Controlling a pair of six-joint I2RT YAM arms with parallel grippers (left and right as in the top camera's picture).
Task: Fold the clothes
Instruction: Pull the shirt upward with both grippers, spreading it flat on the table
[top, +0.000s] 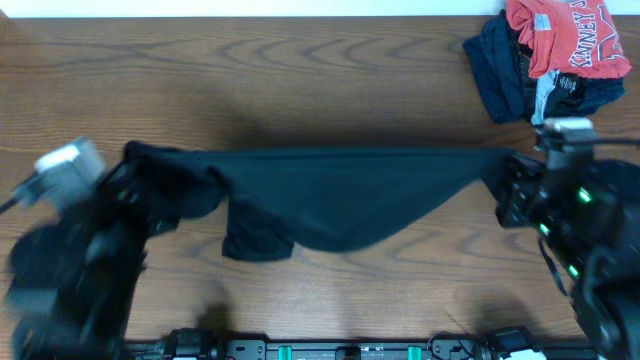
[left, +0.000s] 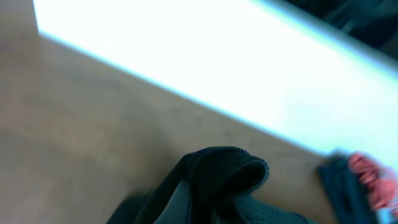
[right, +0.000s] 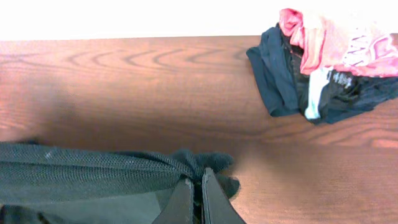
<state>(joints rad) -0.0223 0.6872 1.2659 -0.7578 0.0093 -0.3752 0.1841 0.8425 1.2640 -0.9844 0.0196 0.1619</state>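
Observation:
The black shirt (top: 340, 195) hangs stretched in a line between my two grippers, sagging in the middle, with a sleeve drooping at lower left. My left gripper (top: 140, 165) holds its left end. The arm is blurred, and in the left wrist view bunched black fabric (left: 224, 177) hides the fingers. My right gripper (top: 505, 172) holds the right end. In the right wrist view its fingers (right: 198, 182) are pinched shut on a bunch of the shirt (right: 81, 171), which runs off taut to the left. The white neck tag is not in view.
A pile with a red lettered shirt (top: 565, 35) on dark navy garments (top: 500, 70) lies at the table's far right corner. It also shows in the right wrist view (right: 323, 56) and, blurred, in the left wrist view (left: 360, 180). Brown wooden table (top: 300, 70).

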